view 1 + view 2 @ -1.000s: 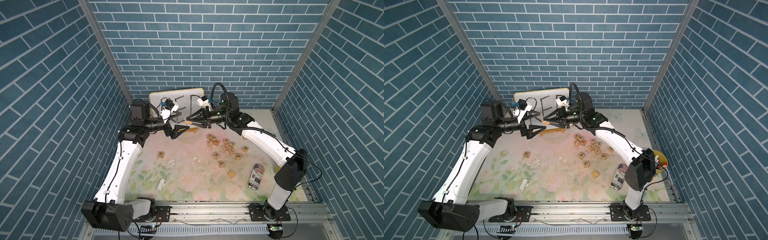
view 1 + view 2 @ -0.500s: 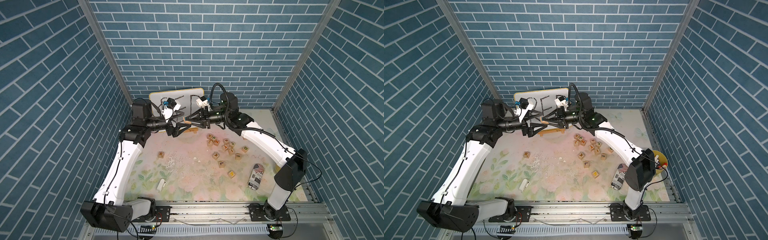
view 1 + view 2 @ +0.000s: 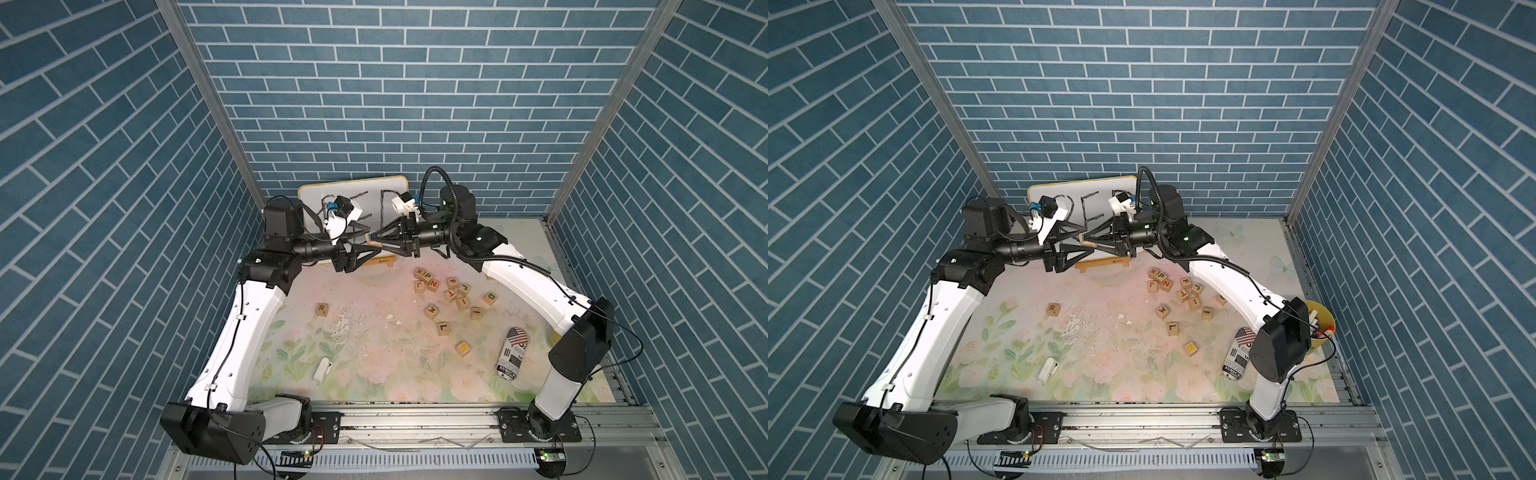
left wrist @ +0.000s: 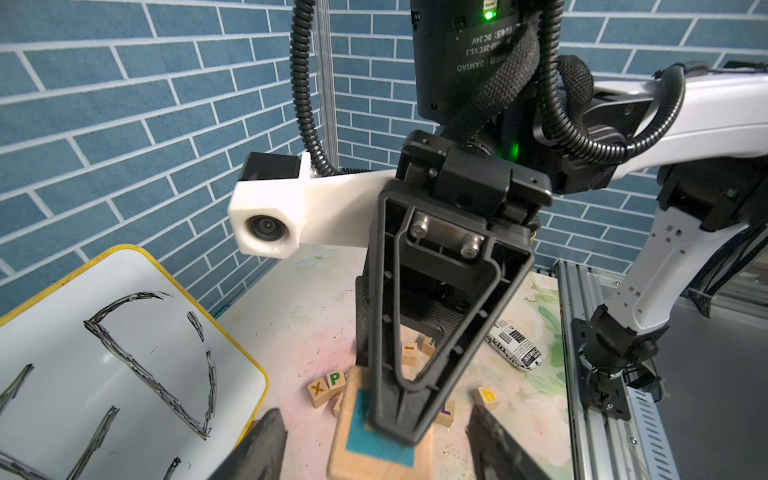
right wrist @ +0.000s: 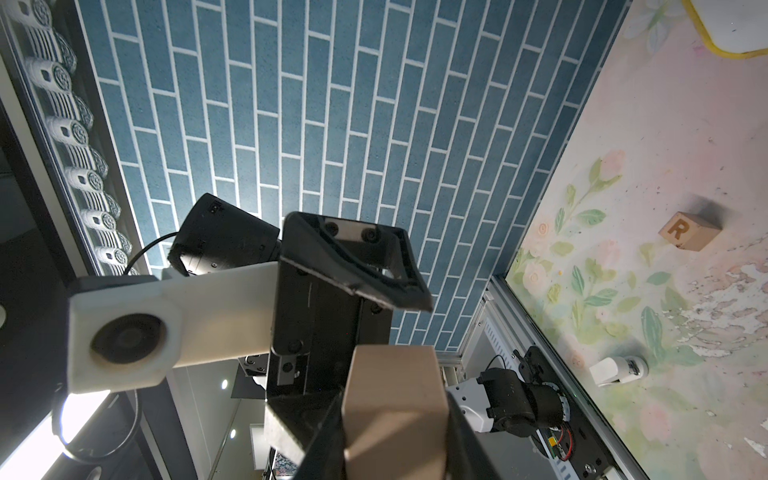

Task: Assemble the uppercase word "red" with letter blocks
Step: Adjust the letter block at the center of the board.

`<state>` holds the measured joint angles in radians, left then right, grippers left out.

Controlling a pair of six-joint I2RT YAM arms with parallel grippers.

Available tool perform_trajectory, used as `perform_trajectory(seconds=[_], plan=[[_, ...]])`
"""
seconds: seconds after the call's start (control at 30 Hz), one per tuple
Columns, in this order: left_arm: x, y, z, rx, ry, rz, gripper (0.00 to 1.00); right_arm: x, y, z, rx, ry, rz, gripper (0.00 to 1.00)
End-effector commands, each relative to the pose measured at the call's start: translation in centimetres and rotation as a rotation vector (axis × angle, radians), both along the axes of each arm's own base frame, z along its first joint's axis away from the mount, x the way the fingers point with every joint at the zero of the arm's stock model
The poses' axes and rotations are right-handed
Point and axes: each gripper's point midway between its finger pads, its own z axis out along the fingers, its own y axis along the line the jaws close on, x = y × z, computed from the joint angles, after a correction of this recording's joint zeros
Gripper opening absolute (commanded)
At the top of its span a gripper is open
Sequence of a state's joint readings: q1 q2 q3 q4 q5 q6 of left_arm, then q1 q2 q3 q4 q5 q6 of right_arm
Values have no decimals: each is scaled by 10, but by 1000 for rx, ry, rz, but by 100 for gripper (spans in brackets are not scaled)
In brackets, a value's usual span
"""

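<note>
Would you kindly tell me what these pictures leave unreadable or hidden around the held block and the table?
Held block letter: left wrist view, right tool finger covers its teal face; right wrist view shows plain wood only.
Whiteboard writing: in both top views, left arm and right arm cross it.
Yellow bowl contents: in a top view, right arm overlaps, too small.

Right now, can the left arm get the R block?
Probably yes. The R block sits alone on the mat near the left arm. But the left gripper is open around the wooden piece the right gripper holds, so it must back off first.
</note>
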<state>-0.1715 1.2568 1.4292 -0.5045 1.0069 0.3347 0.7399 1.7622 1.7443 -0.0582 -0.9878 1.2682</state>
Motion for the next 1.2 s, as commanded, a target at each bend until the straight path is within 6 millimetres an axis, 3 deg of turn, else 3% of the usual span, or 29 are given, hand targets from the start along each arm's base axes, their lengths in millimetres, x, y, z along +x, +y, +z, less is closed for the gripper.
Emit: perform_trajectory(seconds=[0.0,0.3,0.7,0.93,1.17], plan=[[-6,-2,8,1,-25,-14,67,-7,-3,34,67,-38,5,33],[-8,-2,12,-3,-32,-14,54,-8,-3,34,65,-33,3,32],[-7,-2,16,-1,-41,-15,56,-8,-2,31,60,-28,5,31],[-8,-2,15,0,-37,-18,44,-8,-1,31,63,-29,8,32],[-9,-2,13,0,-31,-18,26,-5,2,28,60,-20,8,32]])
